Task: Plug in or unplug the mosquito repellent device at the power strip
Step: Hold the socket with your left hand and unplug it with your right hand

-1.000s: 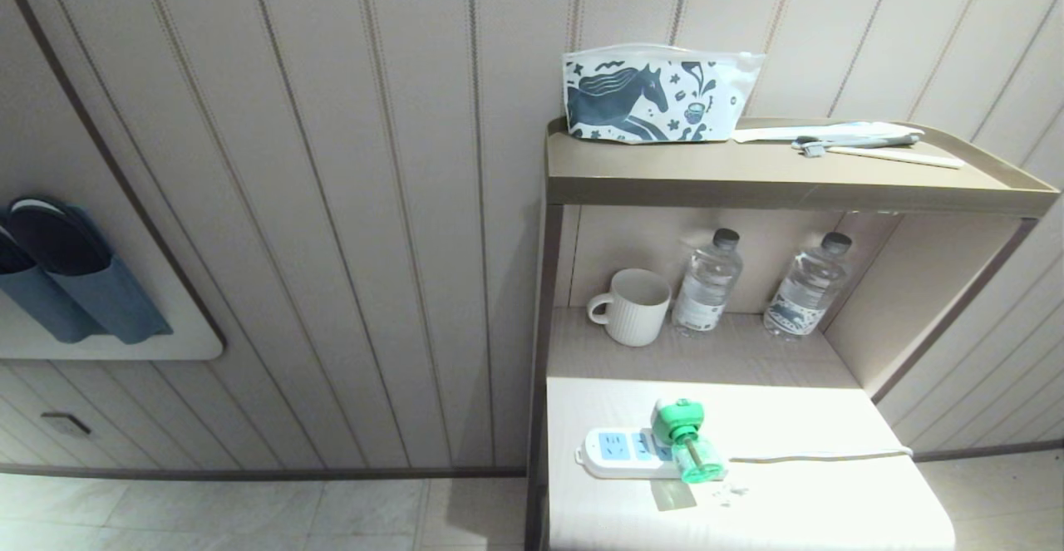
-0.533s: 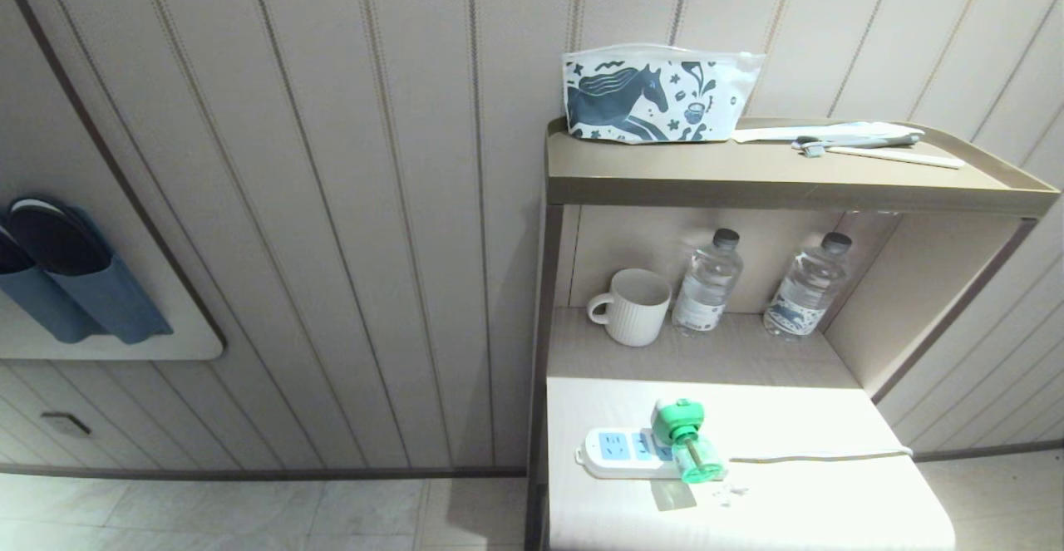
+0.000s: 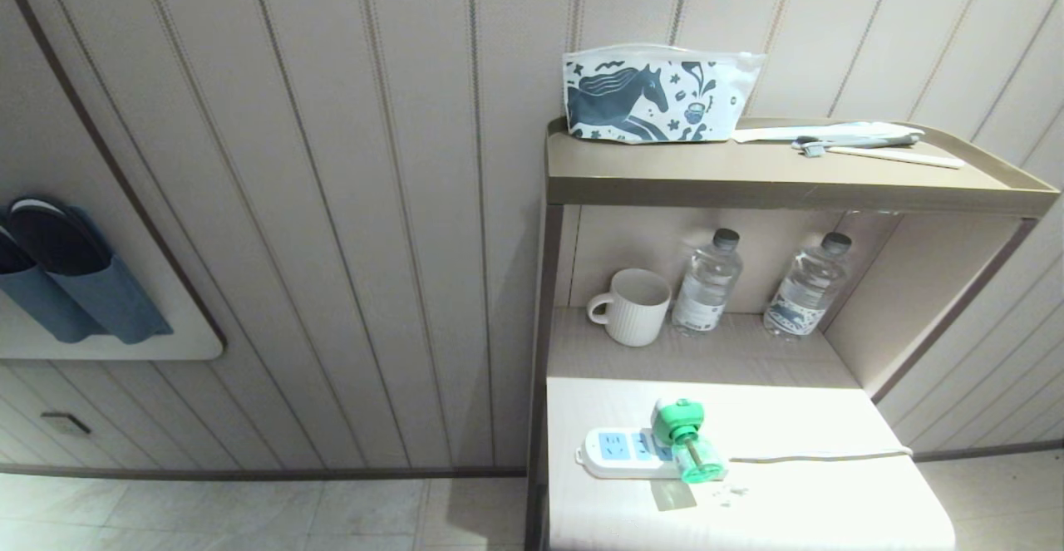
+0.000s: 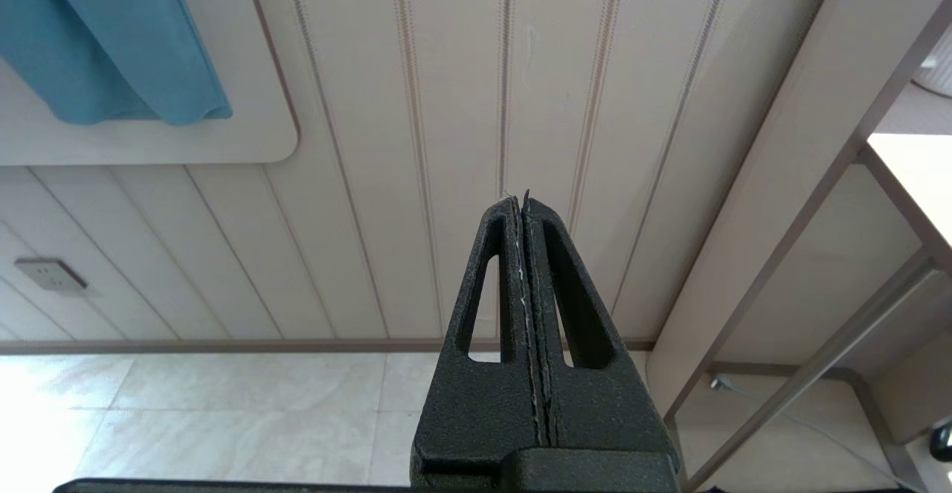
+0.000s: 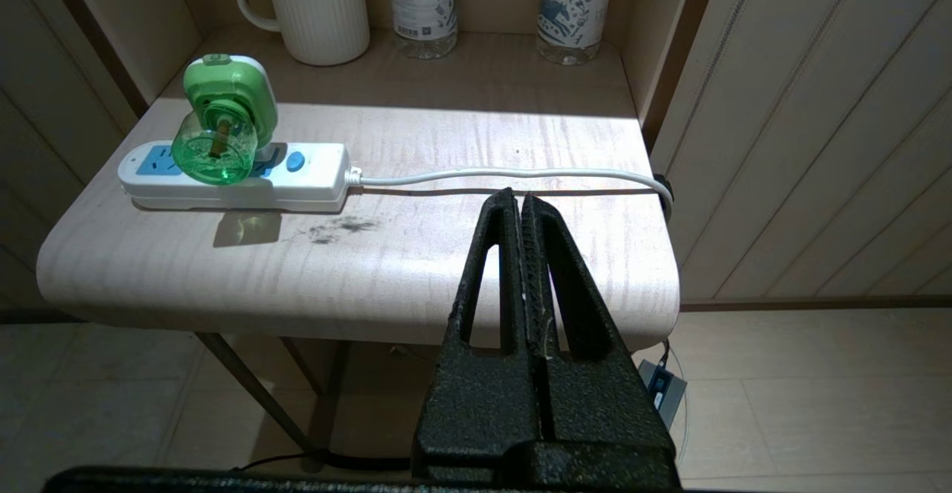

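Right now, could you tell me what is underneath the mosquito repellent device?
The mosquito repellent device sits on the power strip, apparently plugged in. It covers the middle socket face, so its plug pins cannot be seen.

Black left gripper (image 4: 524, 203), fingers pressed together, is pointing at a striped wall panel (image 4: 446, 143); blue fabric pockets (image 4: 111, 39) are hanging upper left, tiled floor (image 4: 223, 419) lower left.
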